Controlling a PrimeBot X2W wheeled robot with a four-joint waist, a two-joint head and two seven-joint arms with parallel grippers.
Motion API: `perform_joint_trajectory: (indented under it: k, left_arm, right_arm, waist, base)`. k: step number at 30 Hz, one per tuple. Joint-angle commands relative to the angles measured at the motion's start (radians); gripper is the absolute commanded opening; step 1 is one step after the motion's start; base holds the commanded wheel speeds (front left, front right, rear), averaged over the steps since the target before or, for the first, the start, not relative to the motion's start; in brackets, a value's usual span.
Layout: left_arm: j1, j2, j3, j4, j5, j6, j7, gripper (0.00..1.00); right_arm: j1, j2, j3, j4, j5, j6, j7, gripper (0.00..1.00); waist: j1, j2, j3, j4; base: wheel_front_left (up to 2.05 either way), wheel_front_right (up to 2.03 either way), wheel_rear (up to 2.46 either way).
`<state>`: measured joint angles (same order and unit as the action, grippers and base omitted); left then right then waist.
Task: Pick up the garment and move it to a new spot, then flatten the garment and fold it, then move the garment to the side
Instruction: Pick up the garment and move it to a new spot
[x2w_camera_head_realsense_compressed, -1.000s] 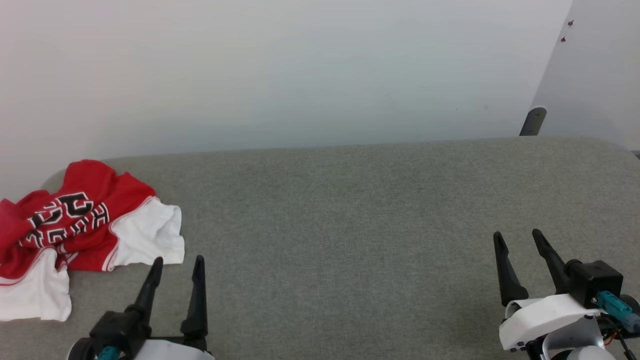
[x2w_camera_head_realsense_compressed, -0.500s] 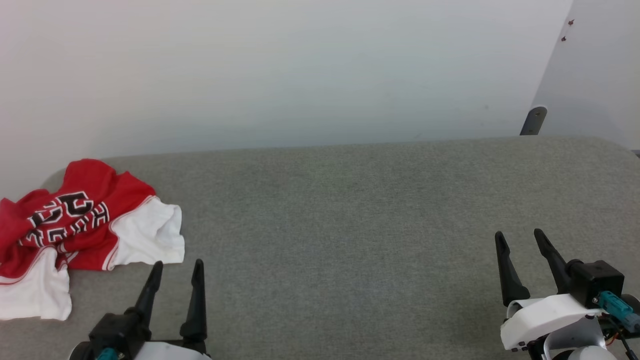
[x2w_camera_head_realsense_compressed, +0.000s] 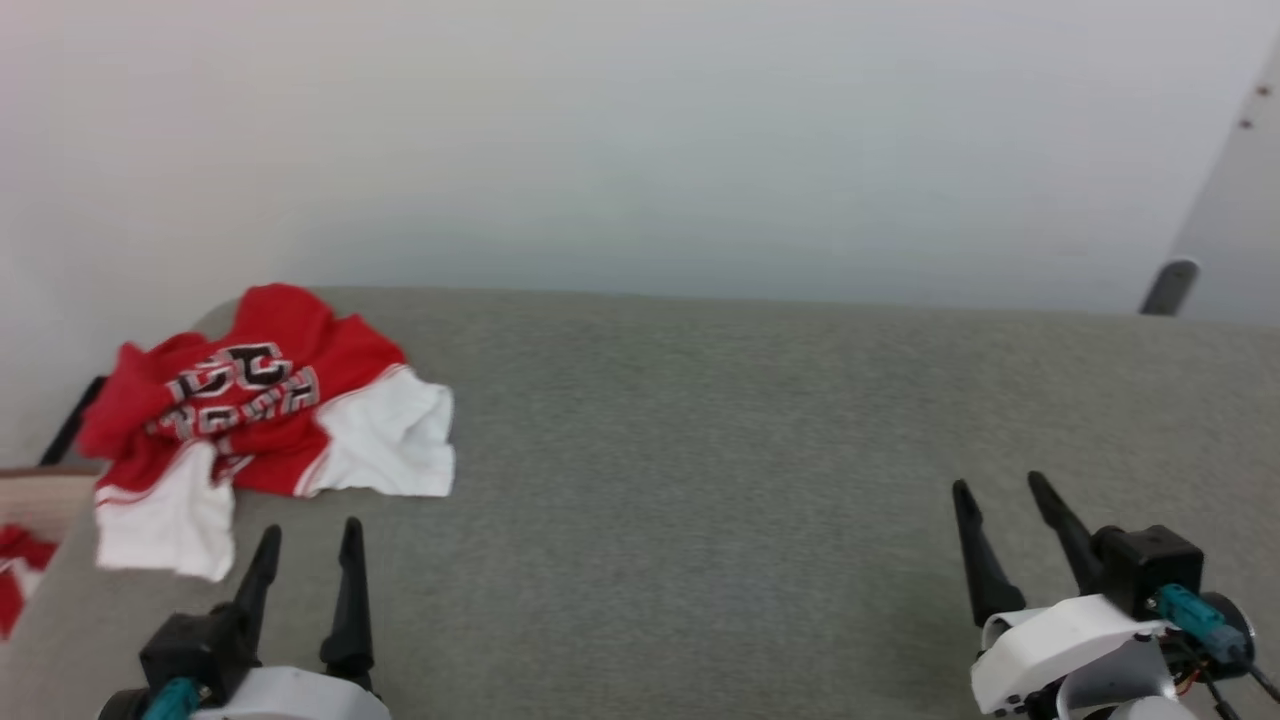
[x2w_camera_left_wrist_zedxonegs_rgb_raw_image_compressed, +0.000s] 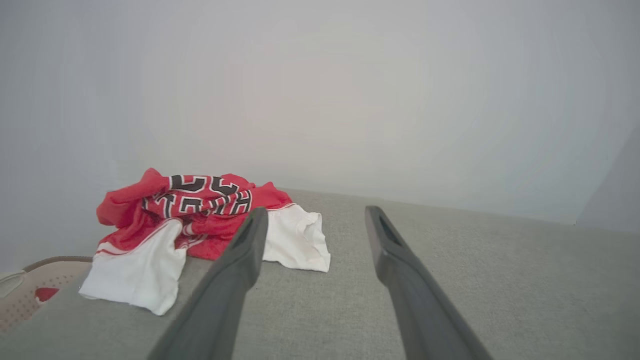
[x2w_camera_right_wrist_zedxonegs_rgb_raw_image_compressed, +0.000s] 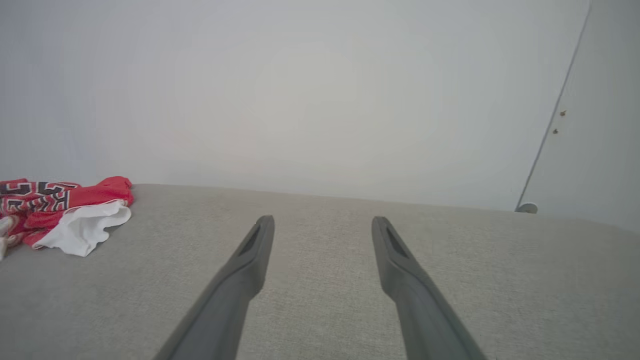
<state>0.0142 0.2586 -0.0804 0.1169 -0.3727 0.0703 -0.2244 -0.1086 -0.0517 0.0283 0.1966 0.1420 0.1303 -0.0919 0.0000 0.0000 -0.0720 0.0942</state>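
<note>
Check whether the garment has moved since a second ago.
No. The garment still lies crumpled at the far left corner of the grey surface; the whole head view shifted, so the camera turned.

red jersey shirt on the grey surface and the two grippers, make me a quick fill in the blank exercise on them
1. The crumpled red jersey shirt with black-and-white lettering lies at the far ___ end of the grey fabric surface.
2. Its short sleeves are ___ in colour.
3. The left gripper and the right gripper both have jaws that stand ___, holding nothing.
4. The gripper nearer the shirt is the ___ one.

Missing words: left; white; open; left
</note>
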Motion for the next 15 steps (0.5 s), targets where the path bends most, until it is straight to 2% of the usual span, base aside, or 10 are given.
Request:
perform_joint_trajectory:
  k: [1, 15]
  left_arm:
    - [-0.005, 0.006, 0.008, 0.002, -0.007, 0.006, -0.001, 1.00]
    - [0.009, 0.035, 0.053, -0.020, -0.034, 0.043, 0.034, 1.00]
  right_arm:
    - [-0.009, 0.002, 0.010, 0.006, 0.006, 0.001, 0.000, 1.00]
    - [-0.025, 0.003, 0.091, 0.062, 0.040, 0.001, -0.019, 1.00]
  waist:
    - [0.0000, 0.0000, -0.018, 0.068]
    - [0.0000, 0.0000, -0.057, 0.277]
  base:
    - [0.00, 0.00, 0.00]
    - [0.00, 0.00, 0.00]
